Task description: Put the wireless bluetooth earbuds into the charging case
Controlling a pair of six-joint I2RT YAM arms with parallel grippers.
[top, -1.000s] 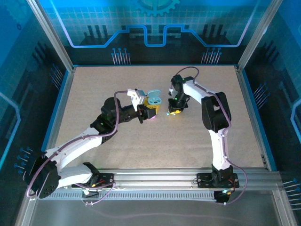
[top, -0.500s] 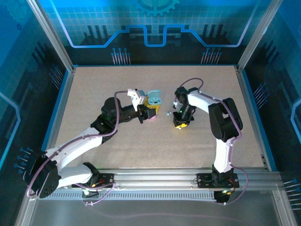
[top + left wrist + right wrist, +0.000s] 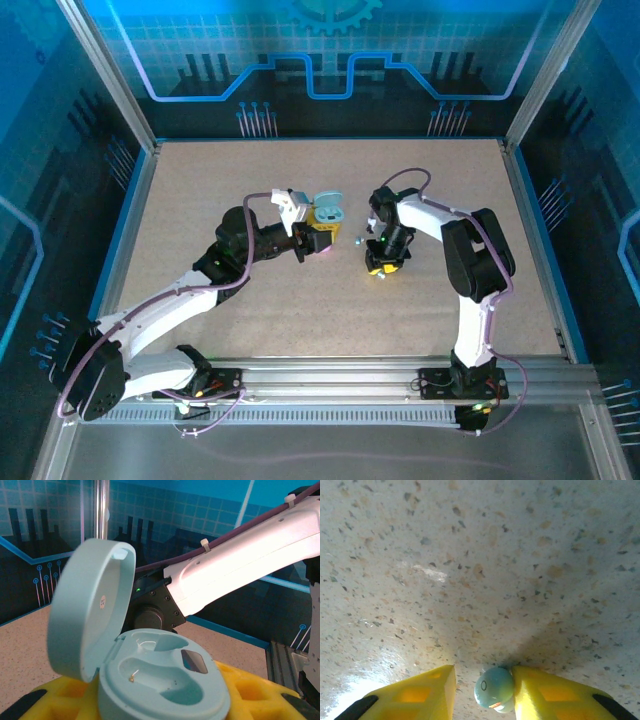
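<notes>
Right gripper (image 3: 484, 676): jaws parting. A second ago they stood near closed. Now the gap between the yellow fingertips (image 3: 415, 692) is wider than what sits in it.

Between the jaws lies one small glossy teal earbud (image 3: 493, 686). It touches the inner face of one fingertip and stands apart from the other. It rests on the speckled beige tabletop (image 3: 480, 555), not clamped.

From above, this gripper has drawn back from the case side toward my base, tips down at the tabletop.

Left gripper (image 3: 150, 707): unchanged, closed on the base of the pale teal rounded plastic charging case (image 3: 165, 680). The lid (image 3: 85, 605) is hinged up and both wells are bare.

Out between my two grippers a small pale speck (image 3: 356, 239) lies on the tabletop, too small to name.

Reading: no bud is seated yet, and this one is not in hand. I take the widening as a grasp being lined up or reset. I must close squarely on the bud before carrying it to the case. It is round and glossy and may squirt out sideways.
</notes>
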